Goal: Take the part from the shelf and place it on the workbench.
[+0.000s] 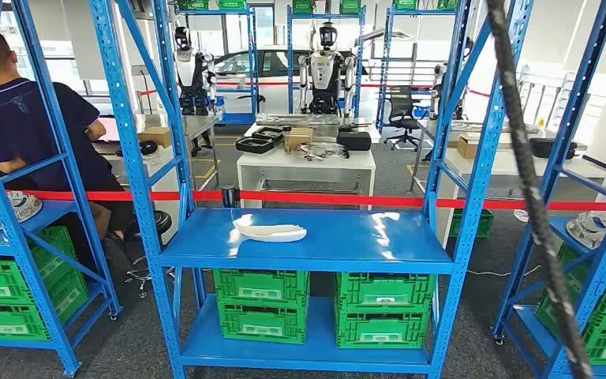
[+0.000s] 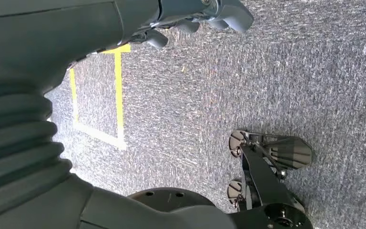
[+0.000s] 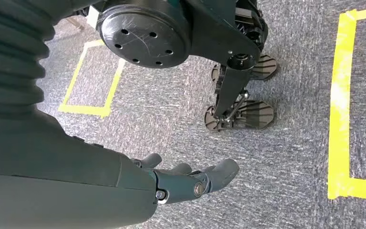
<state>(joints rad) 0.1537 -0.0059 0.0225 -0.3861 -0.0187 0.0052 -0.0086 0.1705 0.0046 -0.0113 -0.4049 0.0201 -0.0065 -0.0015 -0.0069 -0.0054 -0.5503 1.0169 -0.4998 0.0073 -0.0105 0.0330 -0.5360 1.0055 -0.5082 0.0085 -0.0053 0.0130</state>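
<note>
- On the blue shelf [image 1: 347, 245], at its middle level, the white part [image 1: 271, 230] lies flat, left of centre, nothing touching it; no writing on it can be read.
- Green crates [image 1: 262, 304] sit on the level below, their white labels too small to read.
- Left hand [image 2: 198, 21] hangs over grey carpet [image 2: 314, 71] in the left wrist view, fingers loosely spread, holding nothing.
- Right hand [image 3: 190, 179] likewise hangs above the carpet in the right wrist view, fingers extended and apart, empty.
- Yellow tape [image 3: 340, 100] marks rectangles on the floor in the wrist views.
- From the head view: a red barrier tape [image 1: 323, 199] behind the shelf, a white table [image 1: 308, 167] beyond it, a seated person [image 1: 31, 126] at left.
</note>
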